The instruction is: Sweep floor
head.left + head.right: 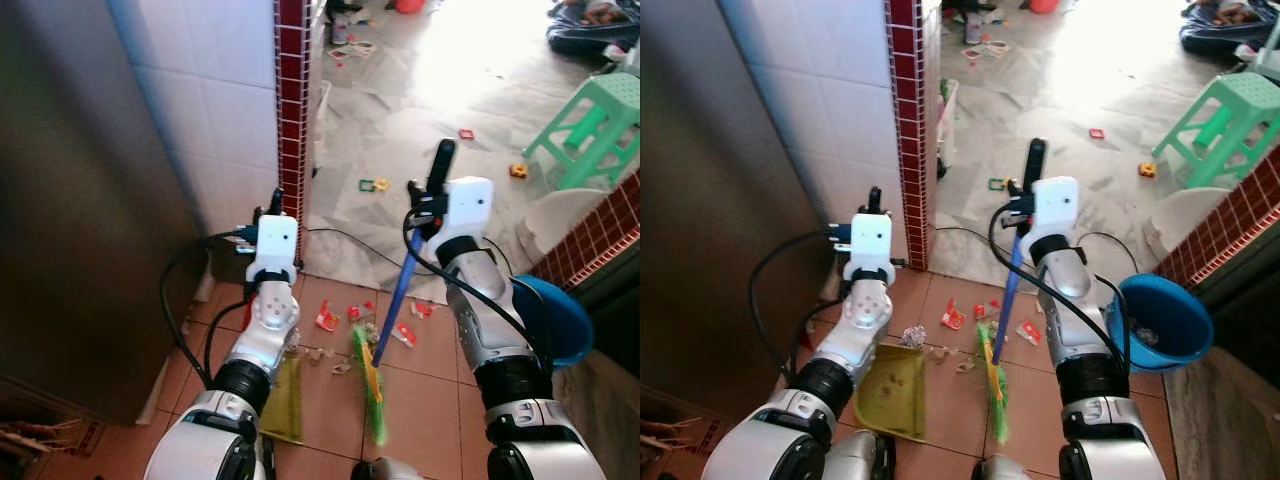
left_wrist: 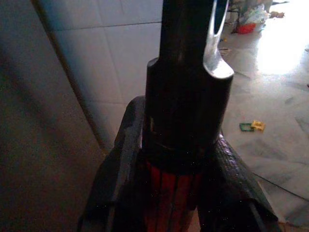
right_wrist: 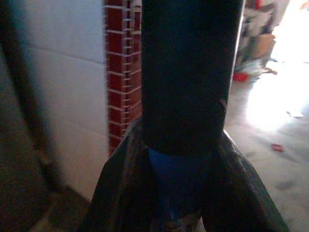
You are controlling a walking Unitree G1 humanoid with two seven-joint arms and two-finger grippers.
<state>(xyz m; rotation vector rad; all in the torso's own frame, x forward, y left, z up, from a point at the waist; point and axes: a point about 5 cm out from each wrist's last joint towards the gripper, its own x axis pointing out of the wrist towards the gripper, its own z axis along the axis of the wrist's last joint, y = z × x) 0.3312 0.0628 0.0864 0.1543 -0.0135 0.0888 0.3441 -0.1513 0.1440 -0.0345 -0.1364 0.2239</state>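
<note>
In the left eye view, the right arm reached forward and up with its elbow bent, the right end effector [image 1: 432, 205] closed around the blue handle of the broom [image 1: 398, 290], whose black grip end stood above the wrist housing; the handle slanted down toward the robot to green bristles resting on the terracotta floor tiles [image 1: 430, 390] among scraps of red and white litter [image 1: 327, 320]. The left arm rose beside it, the left end effector [image 1: 272, 212] clamped on the upright handle of the yellow-green dustpan [image 1: 285, 400], which sat on the tiles just left of the bristles. In the right eye view, the dustpan's tray [image 1: 890, 390] lay flat by the left forearm with a crumpled wrapper [image 1: 913, 336] at its far edge, a blue basin [image 1: 1160, 325] sat beside the right elbow, and a green plastic stool [image 1: 1225, 125] stood well apart on the pale floor beyond. The left wrist view showed black fingers [image 2: 116, 179] pressed on both sides of a red shaft capped in black, near the white tiled wall [image 2: 120, 58]. The right wrist view showed black fingers [image 3: 120, 188] pinching the blue shaft under its black grip, a red brick pillar [image 3: 120, 72] behind.
</note>
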